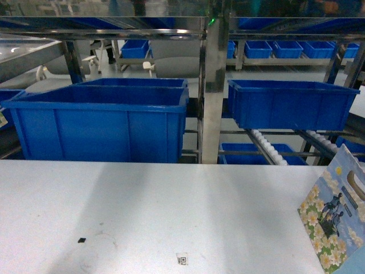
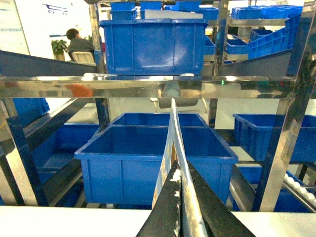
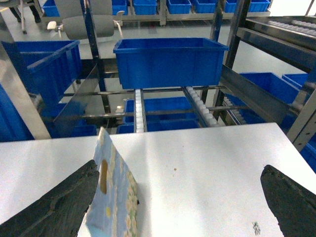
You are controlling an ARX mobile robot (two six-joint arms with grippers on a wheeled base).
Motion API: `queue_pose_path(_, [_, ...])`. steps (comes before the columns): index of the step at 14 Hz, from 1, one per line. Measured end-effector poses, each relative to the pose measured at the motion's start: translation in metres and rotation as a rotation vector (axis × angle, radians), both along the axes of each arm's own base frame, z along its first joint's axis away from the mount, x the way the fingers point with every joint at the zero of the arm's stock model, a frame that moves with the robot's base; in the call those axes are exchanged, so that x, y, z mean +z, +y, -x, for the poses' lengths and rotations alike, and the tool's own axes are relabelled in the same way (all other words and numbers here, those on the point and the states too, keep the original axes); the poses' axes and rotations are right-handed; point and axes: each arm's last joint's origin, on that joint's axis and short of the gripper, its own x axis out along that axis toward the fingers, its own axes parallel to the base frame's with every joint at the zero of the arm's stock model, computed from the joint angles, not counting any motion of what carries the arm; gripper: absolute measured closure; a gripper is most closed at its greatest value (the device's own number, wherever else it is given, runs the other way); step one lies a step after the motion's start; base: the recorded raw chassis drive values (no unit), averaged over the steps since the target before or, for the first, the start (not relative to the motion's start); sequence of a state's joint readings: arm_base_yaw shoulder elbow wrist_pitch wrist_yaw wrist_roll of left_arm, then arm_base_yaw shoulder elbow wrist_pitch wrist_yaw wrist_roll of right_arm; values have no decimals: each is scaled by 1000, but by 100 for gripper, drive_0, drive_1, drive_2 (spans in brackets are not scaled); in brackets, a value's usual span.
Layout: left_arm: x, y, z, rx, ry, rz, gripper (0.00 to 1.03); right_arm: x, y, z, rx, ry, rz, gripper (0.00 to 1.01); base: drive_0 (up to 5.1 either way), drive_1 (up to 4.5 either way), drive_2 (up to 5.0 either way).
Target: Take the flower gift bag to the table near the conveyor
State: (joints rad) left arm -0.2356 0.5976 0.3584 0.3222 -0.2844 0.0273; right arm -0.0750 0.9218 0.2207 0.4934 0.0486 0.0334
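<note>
The flower gift bag (image 1: 333, 214) stands upright on the table (image 1: 171, 211) at its right front, with pale blue card, white flowers and a cut-out handle. In the left wrist view, the left gripper (image 2: 178, 165) is shut on a second bag's thin edge (image 2: 174, 143), which rises edge-on between the black fingers. The right gripper (image 3: 180, 170) hangs open over the table (image 3: 197, 158). The standing bag (image 3: 111, 192) is just inside its left finger (image 3: 59, 202). The conveyor rollers (image 1: 268, 147) lie behind the table's far edge. Neither gripper shows in the head view.
Big blue bins (image 1: 97, 123) (image 1: 291, 103) sit on the steel rack past the table edge, split by an upright steel post (image 1: 212, 91). Roller lanes (image 3: 139, 111) run under the right bin (image 3: 168, 61). A small code sticker (image 1: 182, 259) lies near the front edge.
</note>
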Motion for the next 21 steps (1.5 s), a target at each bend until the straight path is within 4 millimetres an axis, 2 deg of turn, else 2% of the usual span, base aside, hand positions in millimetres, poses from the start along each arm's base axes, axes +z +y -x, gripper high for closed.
queue_pose_path(3, [0,0,0,0,0,0,101,-5,1,48,-2,18,-19,3,0,0,0])
queue_pose_path(6, [0,0,0,0,0,0,101,-3,3,80,-10,-1,-28,3,0,0,0])
queue_pose_path(10, [1,-4,0,6,-19,14,101,-2,3,81,-7,-9,-24,3,0,0,0])
queue_pose_path(14, [-19,-66,-17,6,-1,64,101,-2,3,81,-7,-9,-24,3,0,0,0])
queue_pose_path(16, [-38,-92,-39,40,40,81,101,-2,3,81,-7,-9,-24,3,0,0,0])
queue_pose_path(18, [-57,-110,-64,78,72,115,101,-2,3,81,-7,-9,-24,3,0,0,0])
queue_pose_path(21, [-84,-113,-102,170,89,134,101,-2,3,81,-7,-9,-24,3,0,0,0])
